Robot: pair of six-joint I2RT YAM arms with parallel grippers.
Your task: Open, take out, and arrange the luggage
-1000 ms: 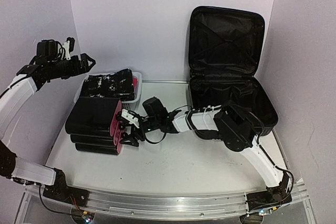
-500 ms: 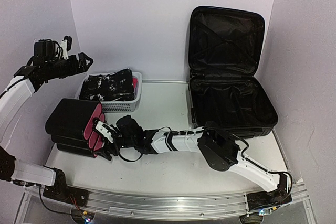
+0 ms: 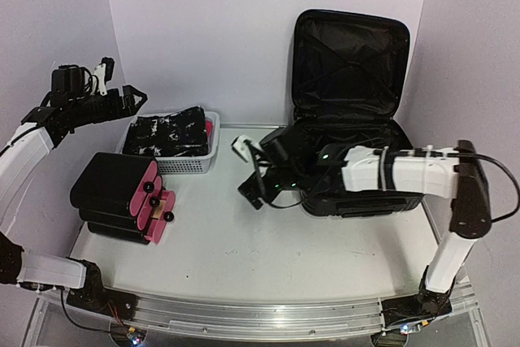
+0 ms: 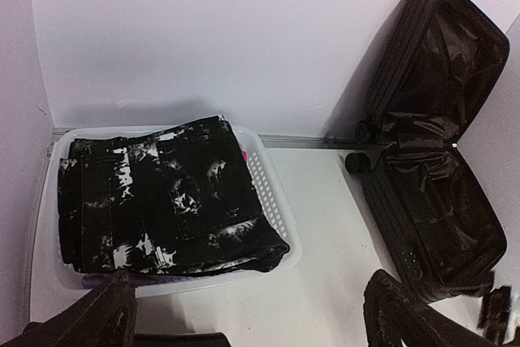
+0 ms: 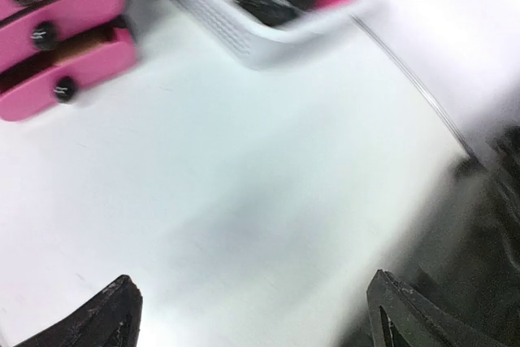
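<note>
pulling away from the small case [image 3: 114,188], the right tool [image 3: 246,170] is now hanging over the middle of the frame, just off the left front corner of the luggage [image 3: 349,71]; half a second ago it was down at the case's pink side [image 5: 73,14]. its fingers [image 5: 114,314] are standing spread wide in the right wrist view, with only blurred tabletop [image 3: 260,258] showing between them and nothing pinched. nearest, in the lower left of the frame, the small case is lying on the tabletop about where it was, its pink side and black knobs [image 5: 42,36] facing the centre. just behind it, a white basket [image 3: 185,165] is holding a folded black garment [image 3: 166,134] with white blotches. further back, at the right of the frame, the luggage is sitting open: its base is lying flat on the tabletop, its lid is standing upright against the back wall, and black lining is showing in both halves. the right arm is crossing in front of the base. in the upper left of the frame, the left tool [image 3: 132,99] is hanging raised beside the basket, its fingers [image 4: 101,318] spread apart and gripping nothing.
</note>
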